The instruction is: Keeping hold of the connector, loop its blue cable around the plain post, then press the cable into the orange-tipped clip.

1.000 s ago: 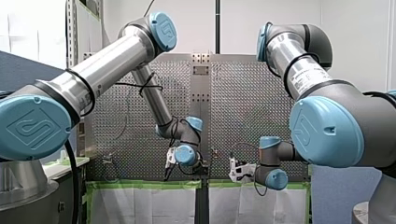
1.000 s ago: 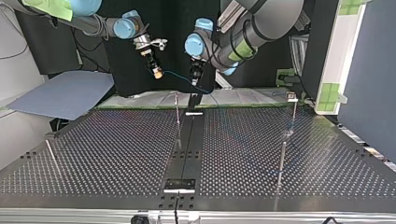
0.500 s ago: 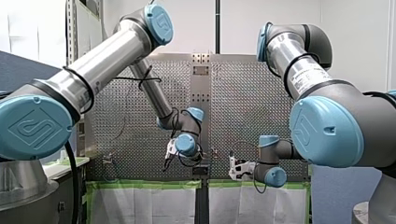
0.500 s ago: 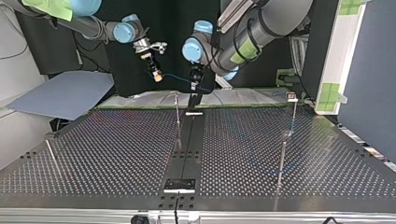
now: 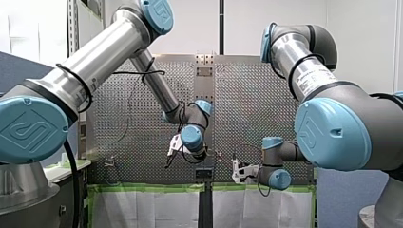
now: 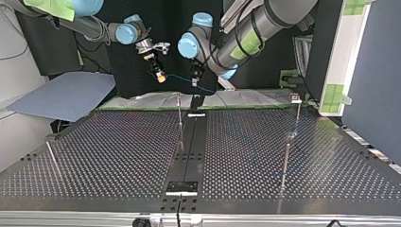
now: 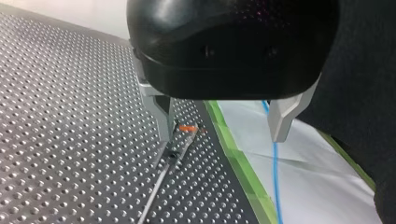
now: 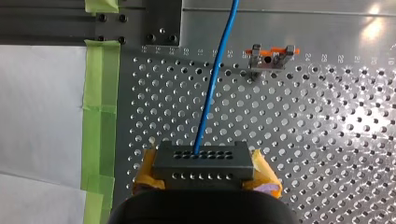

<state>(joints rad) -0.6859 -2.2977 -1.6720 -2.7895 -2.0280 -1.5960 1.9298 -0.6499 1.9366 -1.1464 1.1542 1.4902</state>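
My right gripper is shut on the dark grey connector, which sits between its yellow pads. The blue cable runs from the connector out over the perforated plate, passing beside the orange-tipped clip. In the top view the cable hangs from my right gripper across to below my left gripper. My left gripper stands open above the table edge with nothing between its metal fingers. The orange-tipped clip shows just beside one finger, and the cable lies ahead of the other.
Green tape and white sheeting border the plate's edge. Thin upright posts stand on the perforated table, one at the top view's left and one with a small head at its right. A dark rail runs down the middle.
My left arm has lifted and shifted towards the top view's left, away from the rail's end. My right gripper has barely moved and still holds the connector.
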